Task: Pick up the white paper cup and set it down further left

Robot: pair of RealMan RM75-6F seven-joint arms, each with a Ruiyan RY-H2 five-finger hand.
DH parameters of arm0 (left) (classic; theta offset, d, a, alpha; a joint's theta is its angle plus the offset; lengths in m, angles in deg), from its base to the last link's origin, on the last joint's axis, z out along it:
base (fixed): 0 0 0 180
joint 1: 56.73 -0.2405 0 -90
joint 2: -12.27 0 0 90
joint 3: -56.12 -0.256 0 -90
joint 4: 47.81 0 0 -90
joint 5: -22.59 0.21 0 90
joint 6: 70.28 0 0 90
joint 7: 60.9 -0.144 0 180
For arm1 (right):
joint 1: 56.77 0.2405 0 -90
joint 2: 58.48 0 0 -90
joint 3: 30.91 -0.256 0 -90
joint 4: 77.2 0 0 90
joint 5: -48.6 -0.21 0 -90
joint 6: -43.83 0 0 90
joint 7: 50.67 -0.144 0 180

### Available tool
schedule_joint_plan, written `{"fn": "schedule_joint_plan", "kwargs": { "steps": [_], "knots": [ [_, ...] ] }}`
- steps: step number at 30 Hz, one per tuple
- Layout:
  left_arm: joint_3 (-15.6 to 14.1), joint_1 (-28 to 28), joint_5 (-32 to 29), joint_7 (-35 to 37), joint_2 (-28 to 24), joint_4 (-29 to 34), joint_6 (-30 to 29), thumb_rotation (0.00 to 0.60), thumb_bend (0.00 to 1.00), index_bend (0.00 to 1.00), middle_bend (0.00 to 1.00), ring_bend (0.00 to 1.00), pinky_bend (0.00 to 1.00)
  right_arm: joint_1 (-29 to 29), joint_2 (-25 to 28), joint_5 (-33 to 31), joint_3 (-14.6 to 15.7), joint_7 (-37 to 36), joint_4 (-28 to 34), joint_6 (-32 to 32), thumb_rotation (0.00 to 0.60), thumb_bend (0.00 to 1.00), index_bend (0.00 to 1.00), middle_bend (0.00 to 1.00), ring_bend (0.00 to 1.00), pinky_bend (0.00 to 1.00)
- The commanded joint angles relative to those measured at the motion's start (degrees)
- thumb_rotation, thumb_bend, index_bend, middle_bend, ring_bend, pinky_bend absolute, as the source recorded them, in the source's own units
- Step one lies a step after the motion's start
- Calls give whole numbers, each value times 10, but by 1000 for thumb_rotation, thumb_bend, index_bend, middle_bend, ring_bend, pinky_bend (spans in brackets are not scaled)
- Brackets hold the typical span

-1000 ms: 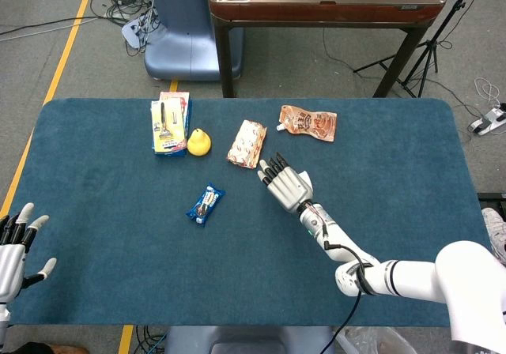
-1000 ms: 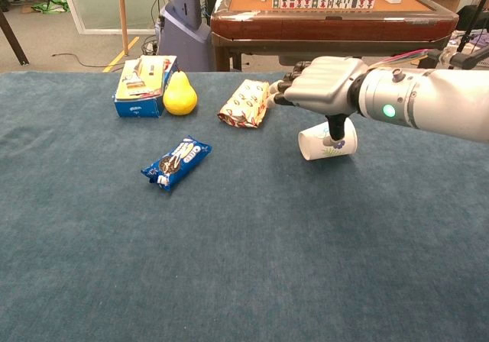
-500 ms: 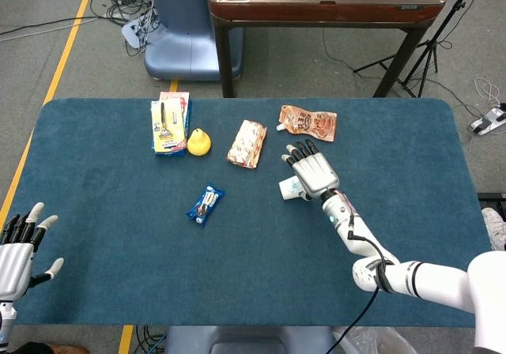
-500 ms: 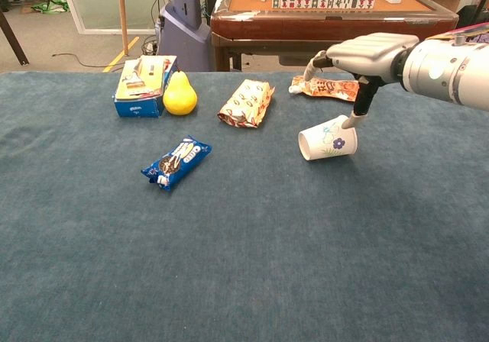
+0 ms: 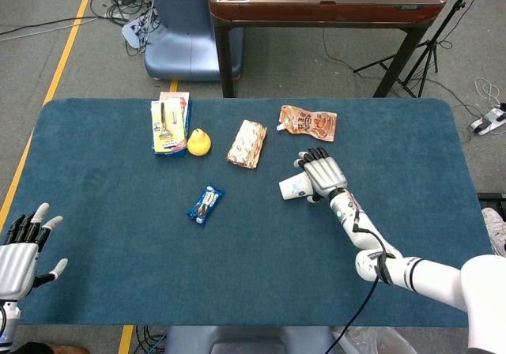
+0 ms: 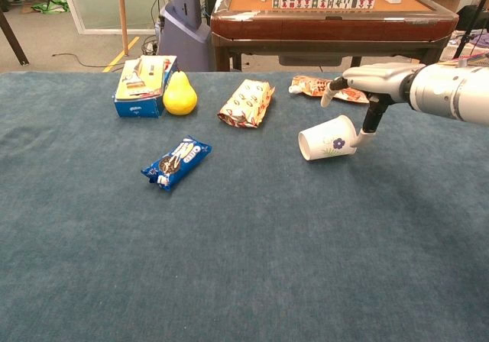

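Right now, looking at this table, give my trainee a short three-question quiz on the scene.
1. True or false: the cup stands upright.
2. Which lies nearest the pear? A) blue box B) orange pouch C) cup
3. Fill in: the right robot hand hovers over the cup's ____ end.

Key: 1. False, it lies on its side, mouth rightward. 2. A. 3. Mouth; its thumb reaches down beside the mouth, and contact cannot be told.
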Motion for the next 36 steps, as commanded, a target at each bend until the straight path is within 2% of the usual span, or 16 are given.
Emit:
{"fn": "schedule_joint_plan", "kwargs": {
  "steps": [1,14,23,26,29,36],
  "knots": [
    [0,0,-1,-2,0,2,0,600,206,181,0,15,0,2,-13,9,2,-11,-20,11,600,77,266,131,0,0],
    [-1,1,-4,-5,-2,8,4,600,206,181,0,14,0,12,-53,25,3,-27,-90,36,600,146,340,181,0,0],
    [0,1,-4,-1,-1,6,4,600,206,181,0,14,0,18,-58,35,9,-6,-101,29,600,208,436,253,30,0],
    [0,0,-4,1,-4,6,3,600,206,181,0,14,0,26,-44,53,17,32,-81,13,600,217,448,263,42,0],
    [0,-1,-2,5,-5,6,0,600,206,181,0,14,0,45,-21,72,31,99,-46,-4,600,219,449,263,42,0],
    [-3,-5,4,14,-4,2,-7,600,206,181,0,12,0,101,1,94,61,296,21,-35,600,220,449,263,42,0]
  ]
}}
